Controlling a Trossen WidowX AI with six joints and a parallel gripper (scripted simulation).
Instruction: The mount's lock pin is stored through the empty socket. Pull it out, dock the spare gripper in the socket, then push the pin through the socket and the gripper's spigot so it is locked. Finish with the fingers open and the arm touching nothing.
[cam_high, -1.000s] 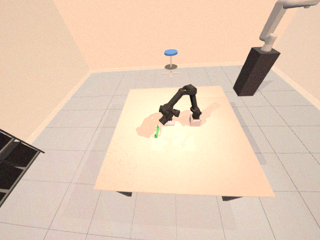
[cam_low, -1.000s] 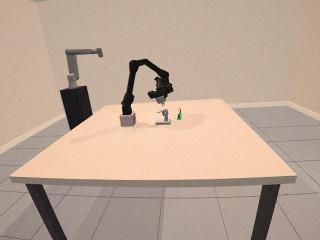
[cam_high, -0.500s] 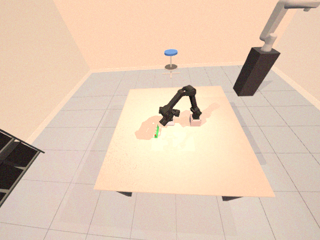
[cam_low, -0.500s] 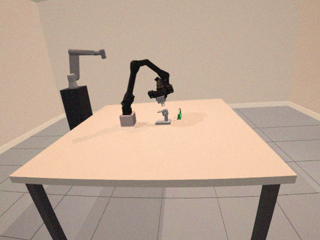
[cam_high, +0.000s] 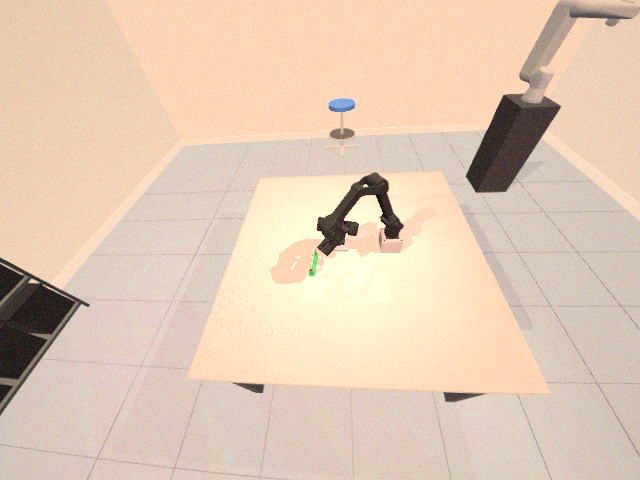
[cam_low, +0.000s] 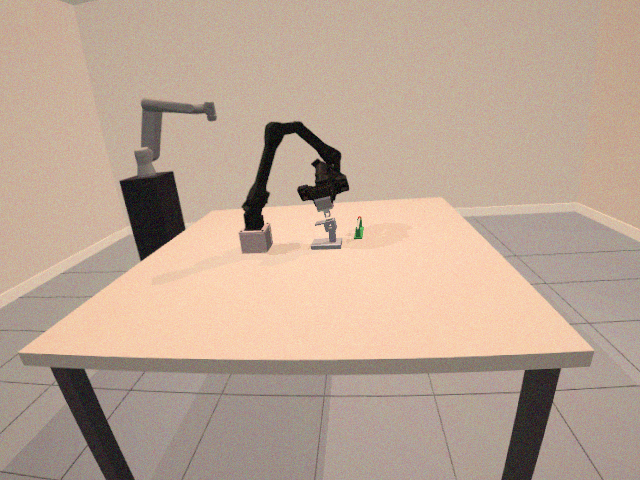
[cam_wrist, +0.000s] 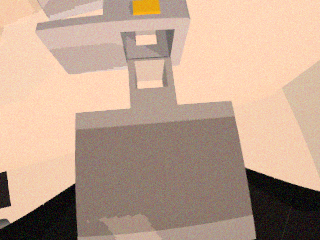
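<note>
Pale, peach-lit walls enclose 1 surface (cam_high: 413, 330) (cam_low: 320, 310) bearing the mount (cam_low: 331, 242) (cam_wrist: 90, 47). The end effector (cam_low: 324, 198), fingers partly open, is closed on the spare gripper (cam_low: 323, 203) (cam_wrist: 160, 175), apparently by its body so that the spigot (cam_low: 327, 213) (cam_wrist: 153, 97) leads toward the socket (cam_wrist: 148, 46). Docking appears under way; a slight misalignment could catch the rim.
</note>
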